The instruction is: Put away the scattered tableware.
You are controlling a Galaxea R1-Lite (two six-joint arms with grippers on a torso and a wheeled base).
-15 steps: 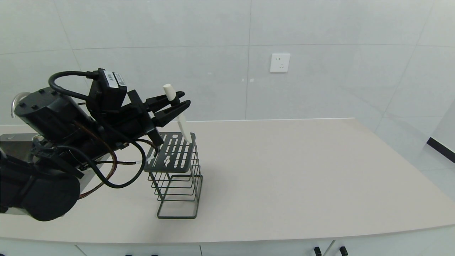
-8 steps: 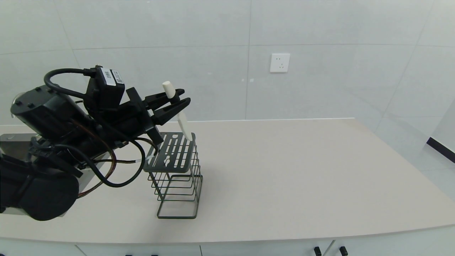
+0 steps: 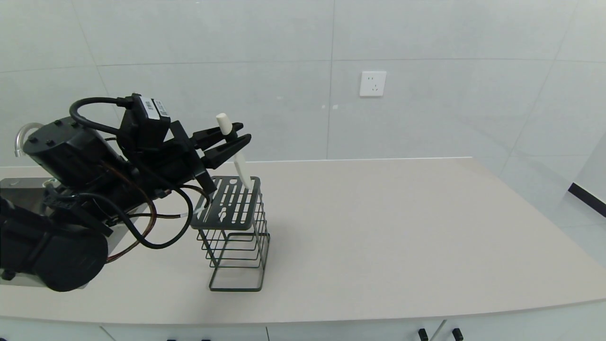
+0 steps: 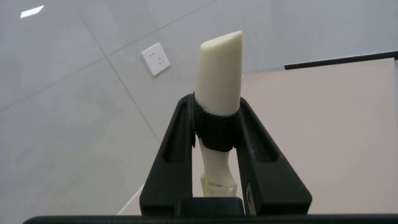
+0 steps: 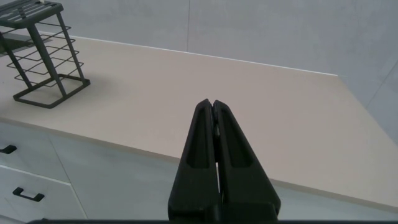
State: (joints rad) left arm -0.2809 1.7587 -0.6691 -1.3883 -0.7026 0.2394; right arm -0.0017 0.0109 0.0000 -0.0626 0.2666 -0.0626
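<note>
Beige countertop (image 3: pixel 402 227) runs below a grey tiled wall. At its left, the left gripper (image 3: pixel 239 134) pinches a white utensil (image 3: pixel 224 122), tilted, its lower tip at the slotted top of the black wire rack (image 3: pixel 232 246); the head view gives that meeting. The left wrist view gives the grip itself: black fingers (image 4: pixel 258 146) clamped round the handle. Further right, the wrist view has the right gripper (image 5: pixel 213 124), fingers pressed flat together, over the counter's near edge

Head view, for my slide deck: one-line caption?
Left hand holds a white utensil tip-down at the slotted top of the wire rack on the counter.
</note>
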